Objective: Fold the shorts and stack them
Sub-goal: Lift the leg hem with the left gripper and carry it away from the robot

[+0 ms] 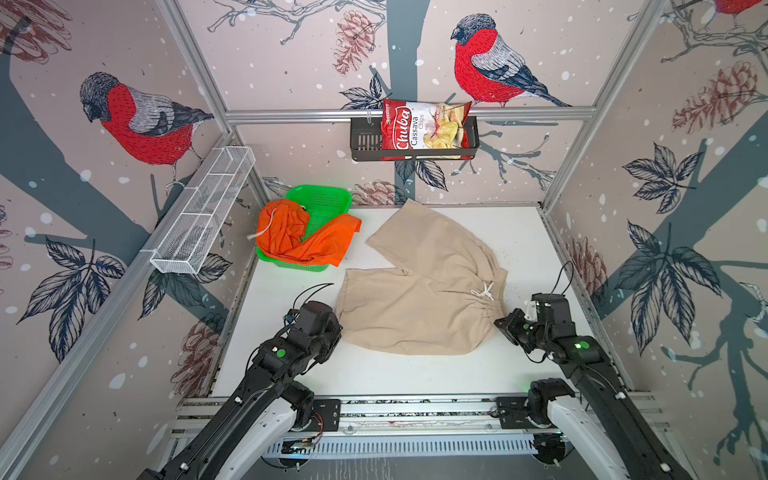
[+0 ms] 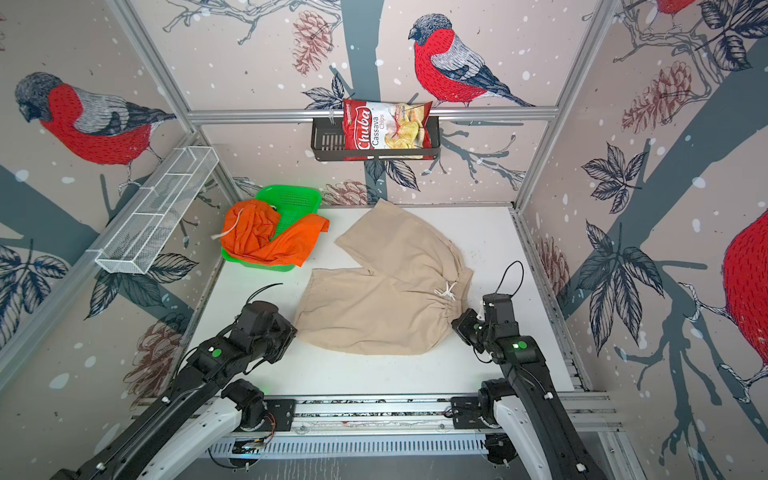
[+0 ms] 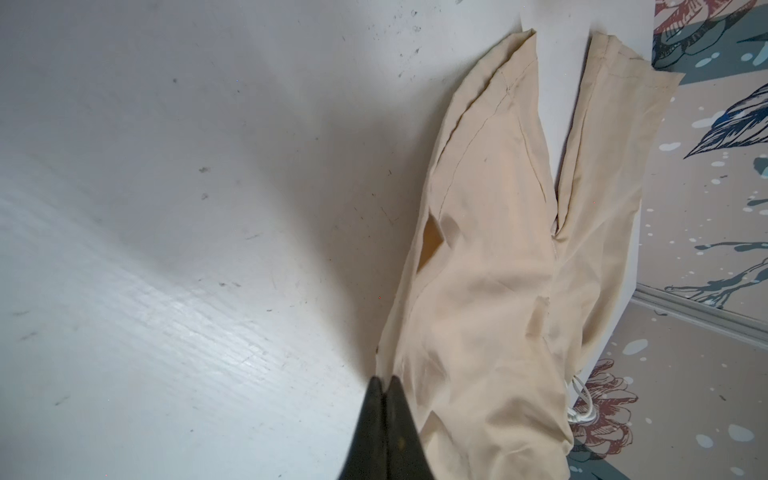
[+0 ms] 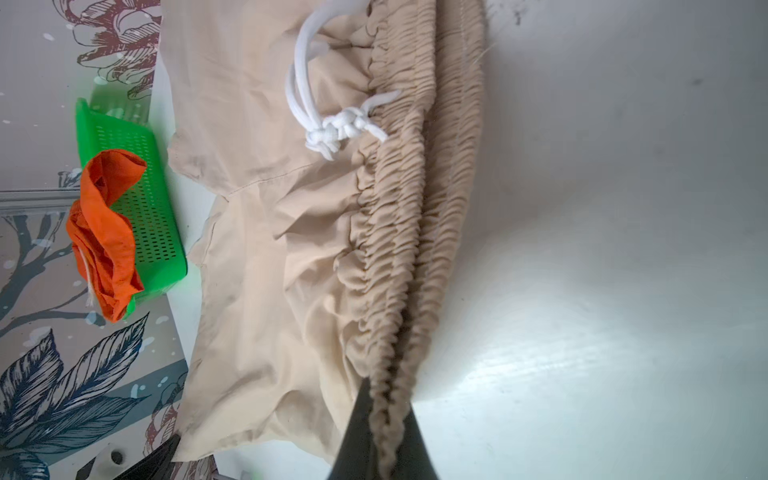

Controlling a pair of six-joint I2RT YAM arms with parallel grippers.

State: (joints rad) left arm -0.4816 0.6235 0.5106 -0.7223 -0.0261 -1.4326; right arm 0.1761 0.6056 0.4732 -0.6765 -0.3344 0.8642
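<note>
The beige shorts [image 1: 415, 291] [image 2: 374, 299] lie spread flat on the white table, legs toward the back and left, waistband and white drawstring at the right. My left gripper [image 1: 334, 328] [image 3: 384, 380] is shut on the hem corner of the near leg [image 3: 498, 249]. My right gripper [image 1: 498, 322] [image 4: 388, 399] is shut on the gathered elastic waistband [image 4: 399, 249] at its near end. The orange shorts [image 1: 295, 237] [image 2: 262, 237] [image 4: 104, 232] lie crumpled in and over a green mesh basket [image 1: 328, 203] [image 4: 153, 216] at the back left.
A white wire rack [image 1: 203, 212] hangs on the left wall. A black shelf [image 1: 365, 145] on the back wall holds a bag of chips [image 1: 424, 129]. Patterned walls close in three sides. The arms' base rail [image 1: 415, 407] runs along the front edge.
</note>
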